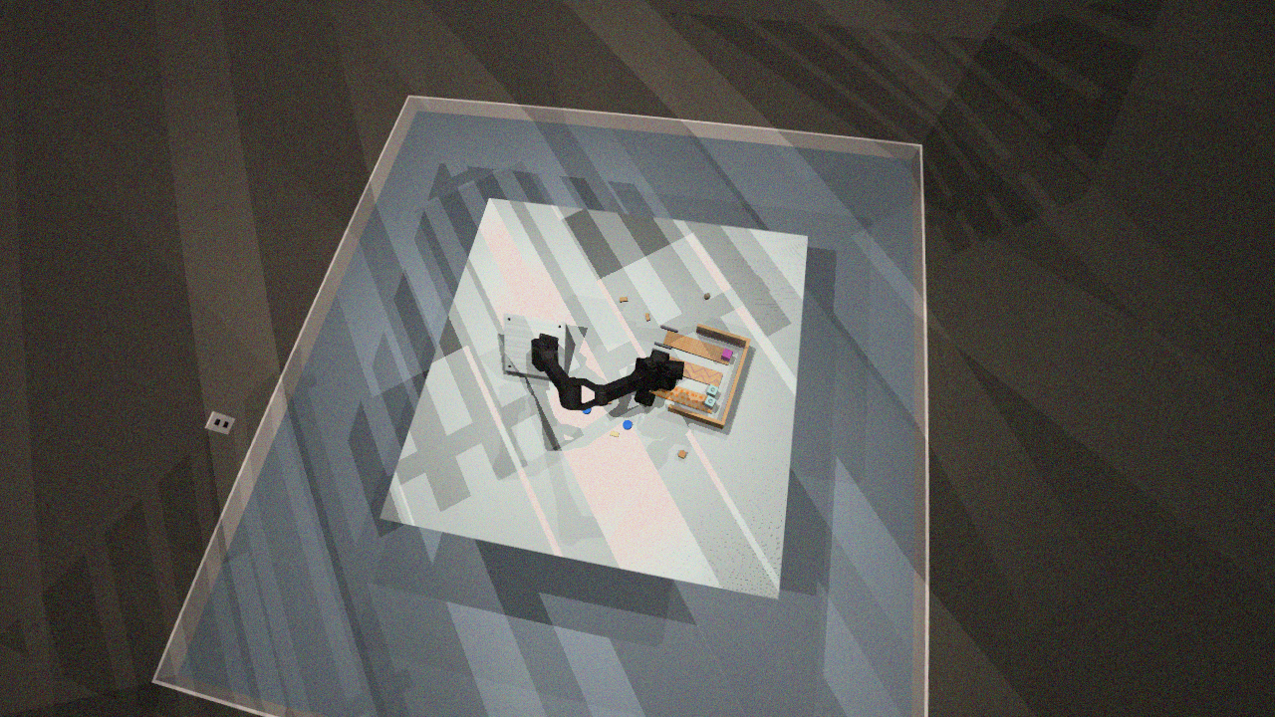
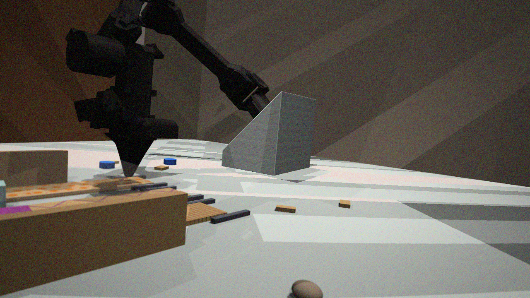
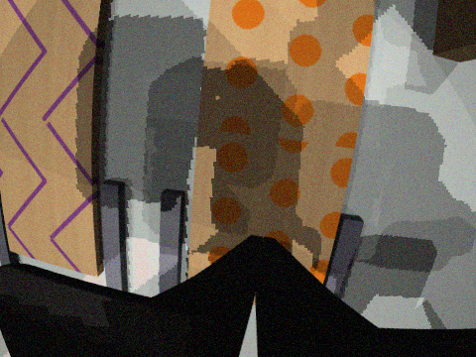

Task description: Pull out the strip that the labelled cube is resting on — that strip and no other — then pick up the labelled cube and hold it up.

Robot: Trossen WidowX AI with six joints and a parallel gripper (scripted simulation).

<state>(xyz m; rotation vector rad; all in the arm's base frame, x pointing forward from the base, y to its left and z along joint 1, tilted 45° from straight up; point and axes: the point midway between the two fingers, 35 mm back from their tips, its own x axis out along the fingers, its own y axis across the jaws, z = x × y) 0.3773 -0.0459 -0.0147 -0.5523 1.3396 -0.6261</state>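
My gripper (image 2: 128,175) (image 3: 261,248) is shut and empty. It points down with its tips very low over the outer end of the orange-dotted strip (image 1: 684,395) (image 2: 48,190) (image 3: 304,30); contact cannot be told. The purple zigzag strip (image 1: 699,371) (image 3: 25,99) lies beside it, and the grid strip (image 1: 695,346) (image 2: 203,212) beyond that. Two pale teal cubes, one (image 1: 712,390) and another (image 1: 709,401), stand close together near the dotted strip's inner end. Their labels are too small to read. A magenta cube (image 1: 726,355) sits at the grid strip's inner end.
A wooden frame (image 1: 735,383) (image 2: 92,233) walls the strips on three sides. Dark bars, such as one bar (image 3: 344,248) and another bar (image 3: 173,243), flank the strip ends. Blue discs, one disc (image 1: 628,425) and another disc (image 1: 586,410), a pebble (image 2: 307,288) and small wooden blocks lie around.
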